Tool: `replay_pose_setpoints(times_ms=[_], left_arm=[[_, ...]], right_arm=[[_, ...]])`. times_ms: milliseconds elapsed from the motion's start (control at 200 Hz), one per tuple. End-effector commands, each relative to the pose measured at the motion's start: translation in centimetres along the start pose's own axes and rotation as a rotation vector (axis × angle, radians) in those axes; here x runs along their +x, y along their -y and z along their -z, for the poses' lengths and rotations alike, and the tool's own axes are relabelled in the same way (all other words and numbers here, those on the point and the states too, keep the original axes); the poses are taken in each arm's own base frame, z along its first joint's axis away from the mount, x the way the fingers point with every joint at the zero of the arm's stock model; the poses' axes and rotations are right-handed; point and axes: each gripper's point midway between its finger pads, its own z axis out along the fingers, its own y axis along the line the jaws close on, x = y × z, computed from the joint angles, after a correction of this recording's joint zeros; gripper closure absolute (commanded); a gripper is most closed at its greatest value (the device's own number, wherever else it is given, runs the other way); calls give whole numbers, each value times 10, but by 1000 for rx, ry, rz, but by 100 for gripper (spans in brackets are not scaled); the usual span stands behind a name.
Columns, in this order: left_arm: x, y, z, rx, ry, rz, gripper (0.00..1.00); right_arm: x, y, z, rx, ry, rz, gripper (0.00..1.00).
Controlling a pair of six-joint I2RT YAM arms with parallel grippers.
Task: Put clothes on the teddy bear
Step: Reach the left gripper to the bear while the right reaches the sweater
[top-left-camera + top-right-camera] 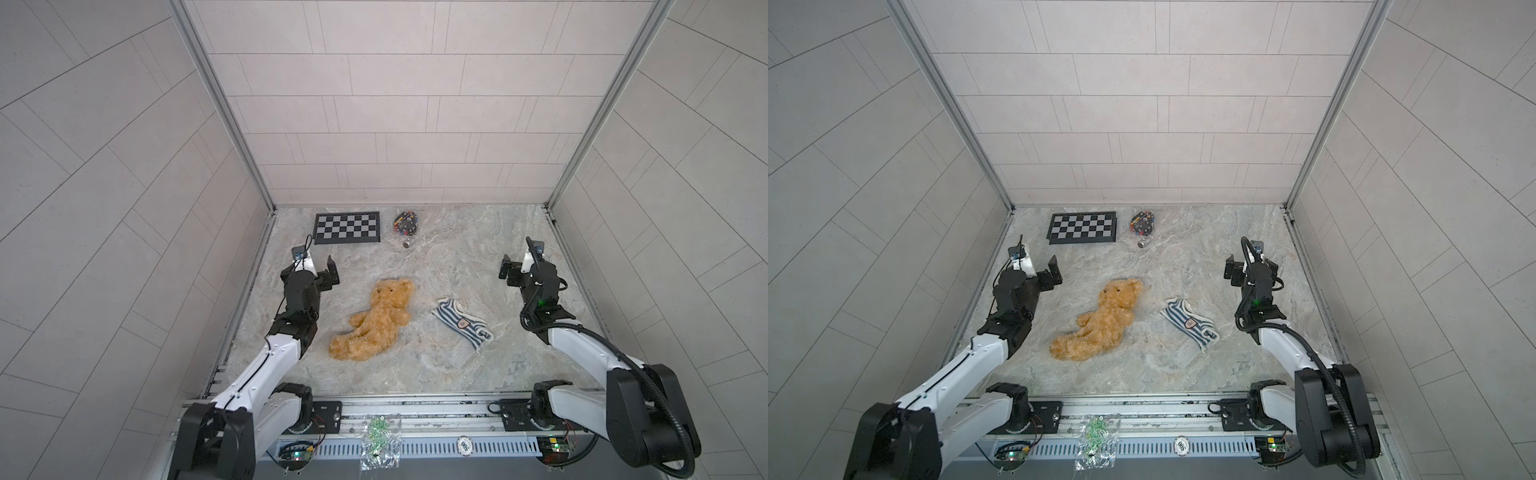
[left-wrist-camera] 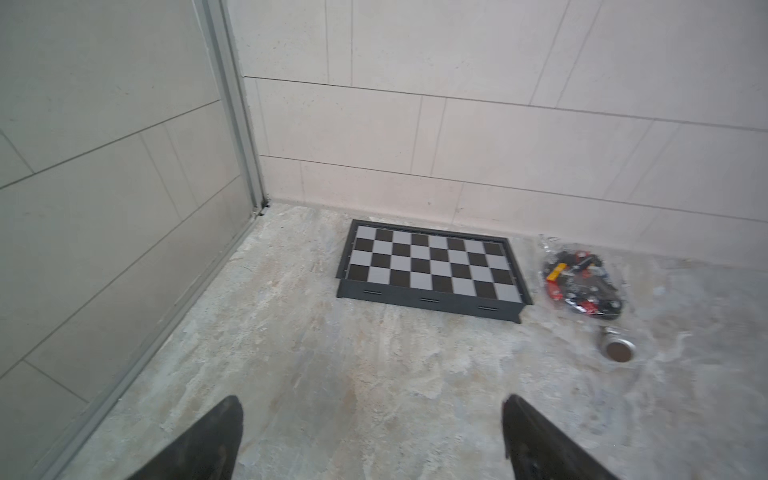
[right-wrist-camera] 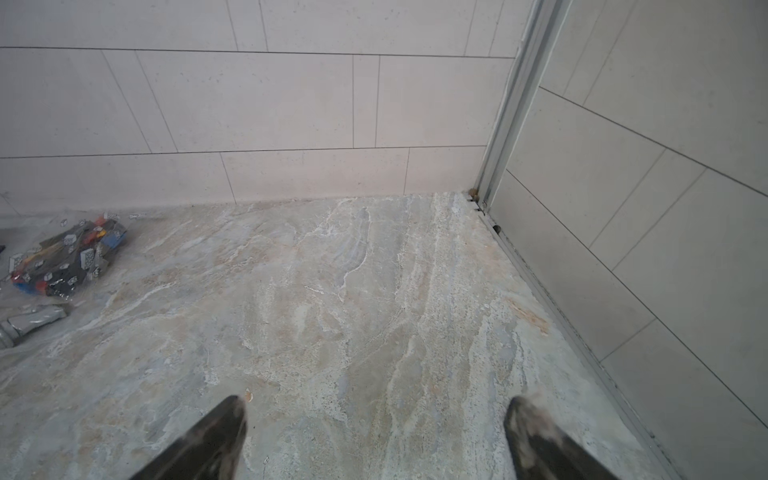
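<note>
A marbled grey worktop [image 1: 415, 365] floors a booth of pale tiled walls [image 1: 395, 124]. The teddy bear [image 1: 374, 320] lies near its middle, with a striped shirt [image 1: 461, 322] to its right, apart from it. Slightly farther back, the left end effector [image 1: 332, 272] and the right end effector [image 1: 508, 270] hover, jaws spread. A chessboard [image 1: 347, 227] and a bag of bricks [image 1: 406, 222] sit by the back wall.

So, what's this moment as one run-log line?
left gripper: open, empty | right gripper: open, empty | fluffy golden-brown teddy bear: lying undressed | blue-and-white striped shirt: apart, untouched
</note>
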Motion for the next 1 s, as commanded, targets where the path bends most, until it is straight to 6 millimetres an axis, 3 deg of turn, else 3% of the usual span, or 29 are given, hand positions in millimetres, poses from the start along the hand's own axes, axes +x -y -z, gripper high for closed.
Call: replay_pose_setpoints(times_ms=[0,110,165,175,200,325,501,801,996], left_arm=[[-9,19,16,93,-68,118,0],[-20,29,30,120,-175,173,0],[-22,36,36,144,-240,176,0],[-22,37,37,149,-252,174,0],[-22,41,39,162,-282,169,0],[-11,56,48,220,-430,146,0],[3,78,58,329,-500,195,0],[56,105,72,462,-655,150,0],[90,113,80,494,-757,105,0]], right_arm=[[14,18,7,111,-134,-76,0],[8,10,13,70,-167,-102,0],[15,4,17,40,-204,-102,0],[5,1,17,30,-188,-108,0],[3,-2,19,17,-197,-108,0],[7,-14,27,-32,-270,-113,0],[21,-43,45,-119,-392,-35,0],[54,-75,88,-233,-550,76,1],[81,-97,117,-333,-643,121,1]])
